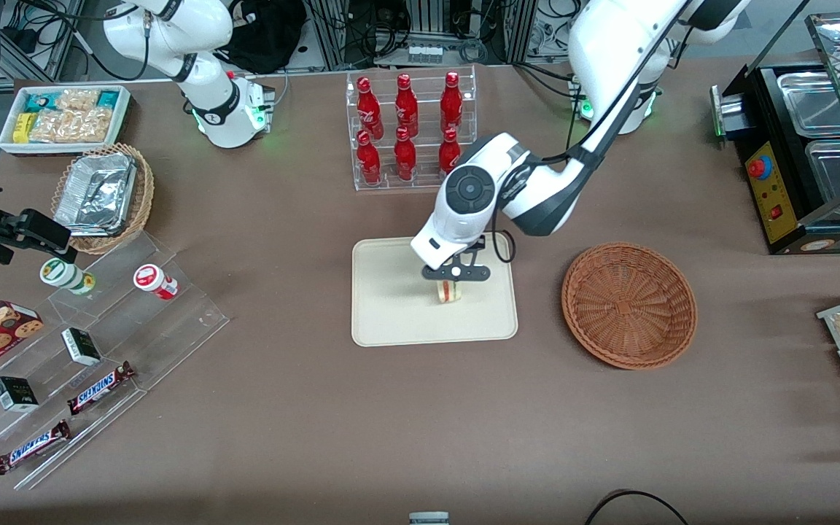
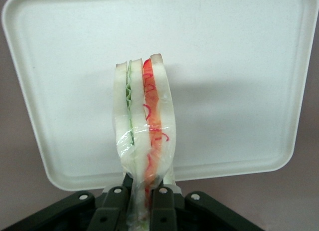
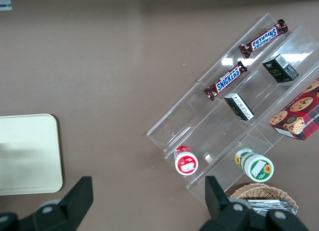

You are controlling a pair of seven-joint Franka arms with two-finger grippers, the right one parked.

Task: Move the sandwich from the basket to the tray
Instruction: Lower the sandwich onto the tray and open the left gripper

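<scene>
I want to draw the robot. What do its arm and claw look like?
The working arm is glossy white with rounded shells and black bands at its joints, plus a round dark grey cap. A thin black cable loops beside it. Its claw over the tray is black, with two slim fingers and small silver screws.

1. Your working arm is glossy white with dark grey joint sections and a round dark cap.
2. A black cable runs along it.
3. Your gripper (image 1: 451, 286) has black fingers (image 2: 162, 211) with silver screws.
</scene>
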